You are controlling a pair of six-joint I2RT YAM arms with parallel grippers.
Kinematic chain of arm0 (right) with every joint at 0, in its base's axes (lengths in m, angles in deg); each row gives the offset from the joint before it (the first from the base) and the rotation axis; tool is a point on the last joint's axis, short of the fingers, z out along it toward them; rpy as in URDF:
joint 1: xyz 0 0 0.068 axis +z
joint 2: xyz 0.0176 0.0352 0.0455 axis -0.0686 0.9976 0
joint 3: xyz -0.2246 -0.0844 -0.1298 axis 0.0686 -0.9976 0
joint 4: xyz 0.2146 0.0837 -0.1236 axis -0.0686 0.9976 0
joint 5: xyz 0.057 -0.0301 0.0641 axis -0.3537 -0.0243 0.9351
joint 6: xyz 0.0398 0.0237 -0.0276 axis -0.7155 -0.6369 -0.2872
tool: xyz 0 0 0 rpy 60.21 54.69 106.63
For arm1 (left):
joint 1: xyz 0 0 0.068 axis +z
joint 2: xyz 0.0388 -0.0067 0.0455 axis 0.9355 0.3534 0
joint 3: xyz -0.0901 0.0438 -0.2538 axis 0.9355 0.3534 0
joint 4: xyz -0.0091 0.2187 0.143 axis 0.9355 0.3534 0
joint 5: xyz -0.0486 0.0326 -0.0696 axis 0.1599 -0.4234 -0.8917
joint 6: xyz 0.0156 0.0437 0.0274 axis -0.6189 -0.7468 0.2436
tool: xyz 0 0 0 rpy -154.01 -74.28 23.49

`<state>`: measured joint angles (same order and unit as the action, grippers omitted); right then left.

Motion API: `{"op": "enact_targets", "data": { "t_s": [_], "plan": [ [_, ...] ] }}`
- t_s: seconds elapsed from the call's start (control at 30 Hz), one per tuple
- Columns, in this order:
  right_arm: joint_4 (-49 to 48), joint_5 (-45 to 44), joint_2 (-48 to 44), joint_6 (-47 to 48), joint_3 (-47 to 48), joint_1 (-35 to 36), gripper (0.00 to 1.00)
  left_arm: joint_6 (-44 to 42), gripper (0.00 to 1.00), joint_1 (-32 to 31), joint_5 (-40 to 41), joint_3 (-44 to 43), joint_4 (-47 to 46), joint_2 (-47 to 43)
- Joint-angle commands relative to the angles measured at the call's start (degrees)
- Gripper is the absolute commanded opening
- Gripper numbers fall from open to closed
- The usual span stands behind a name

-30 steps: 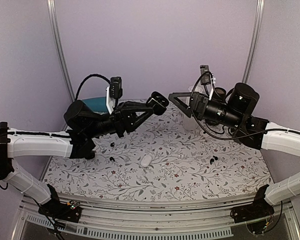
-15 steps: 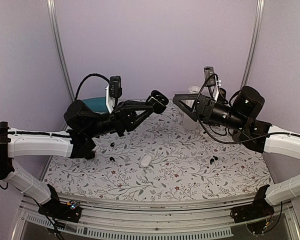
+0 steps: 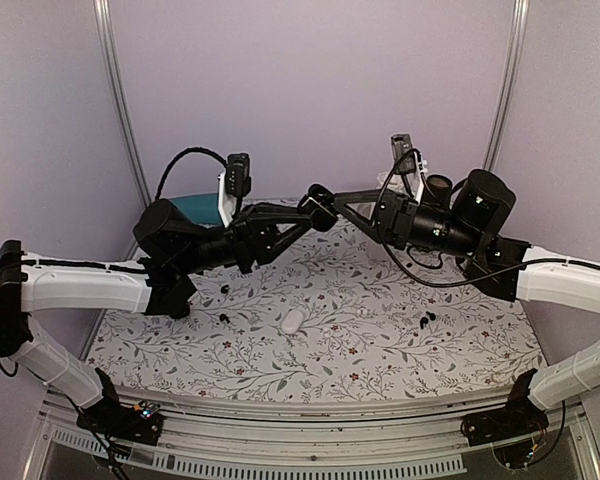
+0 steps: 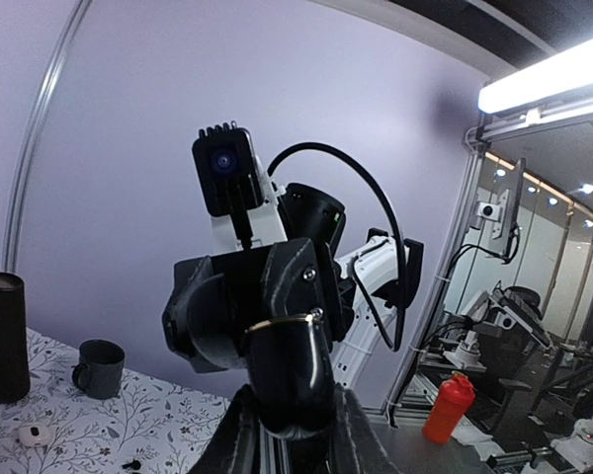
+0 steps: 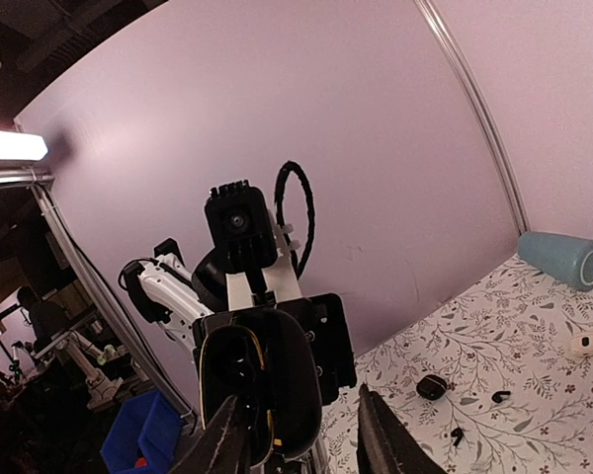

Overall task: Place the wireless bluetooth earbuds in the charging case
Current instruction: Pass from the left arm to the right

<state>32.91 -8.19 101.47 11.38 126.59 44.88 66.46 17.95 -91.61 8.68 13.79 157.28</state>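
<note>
Black charging case (image 5: 287,395) sat pinched tight in the left gripper (image 4: 293,434), just in front of the partly open jaws of the right gripper (image 5: 298,415), as its wrist camera showed. The top camera showed tiny earbuds (image 3: 425,320) on the table (image 3: 360,345) below both.

Your left arm (image 3: 80,285) and right arm (image 3: 570,275) both lifted and stretched inward toward each other, left end effector (image 3: 318,205) fingers pinched narrow, right end effector (image 3: 339,202) fingers partly open, the two tips nearly meeting mid-air
</note>
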Motion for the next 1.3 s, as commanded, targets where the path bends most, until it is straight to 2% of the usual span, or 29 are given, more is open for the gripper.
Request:
{"op": "enact_targets", "data": {
  "t_s": [0.0, 0.27, 0.37, 0.5, 0.57, 0.73, 0.87, 0.97, 1.17, 1.27],
  "plan": [
    [-1.3, 2.1, 0.7, -0.1, 2.3, 0.4, 0.34, 0.3, 0.0, 0.4, -1.0, -1.5, -2.0, 0.1],
    [-1.4, 3.6, 1.2, -0.9, 2.7, 0.5, 0.2, 0.1, 0.0, 0.5, -0.8, -1.4, -2.1, 0.1],
    [-1.2, 3.8, 1.0, -0.9, 2.7, 0.4, 0.11, 0.1, 0.0, 0.4, -0.7, -1.3, -2.1, 0.2],
    [0.0, 3.6, 0.7, -0.4, 3.0, 0.5, 0.05, 0.1, 0.0, 0.5, -0.8, -1.3, -2.1, 0.3],
    [0.7, 3.3, 0.3, -0.1, 3.1, 0.4, 0.05, 0.0, 0.05, 0.4, -1.0, -1.3, -2.1, 0.3],
    [6.1, 0.6, -1.5, 3.4, 4.5, 0.4, 0.04, -1.6, 0.26, 0.6, -1.3, -1.6, 1.2, -0.2],
    [14.0, -2.1, -3.4, 8.3, 7.2, 0.4, 0.04, -5.2, 0.42, 0.6, -1.6, -2.0, 7.4, -1.8],
    [20.5, -4.5, -4.8, 12.8, 9.4, 0.4, 0.04, -10.1, 0.5, 0.6, -1.9, -2.9, 14.7, -3.3],
    [33.9, -6.8, -5.5, 20.3, 14.4, 0.4, 0.04, -18.8, 0.57, 0.6, -2.8, -4.1, 26.7, -5.6],
    [37.4, -7.6, -6.1, 23.1, 14.8, 0.6, 0.04, -22.1, 0.58, 0.5, -4.1, -4.8, 30.2, -6.2]
  ]
}}
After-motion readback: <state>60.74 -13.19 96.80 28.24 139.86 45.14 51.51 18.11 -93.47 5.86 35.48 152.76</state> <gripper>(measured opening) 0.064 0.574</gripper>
